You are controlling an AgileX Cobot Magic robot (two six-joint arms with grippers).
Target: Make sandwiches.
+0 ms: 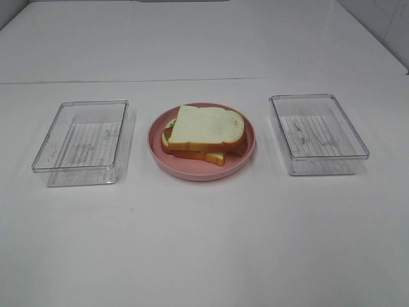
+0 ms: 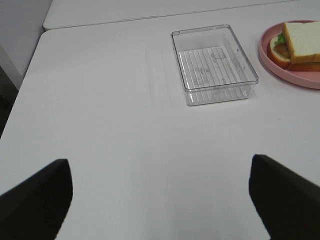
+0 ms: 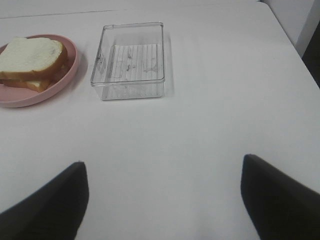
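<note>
One stacked sandwich (image 1: 204,131) lies on the round pink plate (image 1: 192,171) at the table's middle. Its top white bread slice (image 1: 209,125) sits skewed over a lower slice (image 1: 206,155), with green lettuce (image 1: 171,123) and a brown layer (image 1: 167,135) showing at the left edge. The left wrist view shows the sandwich (image 2: 300,42) far off; my left gripper (image 2: 160,200) is open and holds nothing. My right gripper (image 3: 162,200) is also open and holds nothing, well back from the sandwich (image 3: 32,57). Neither arm appears in the exterior high view.
An empty clear plastic tray (image 1: 83,137) stands left of the plate, and it lies ahead of the left gripper as the tray (image 2: 215,65). A second empty tray (image 1: 317,131) stands right of the plate, seen ahead of the right gripper as the tray (image 3: 130,62). White tabletop surrounds them.
</note>
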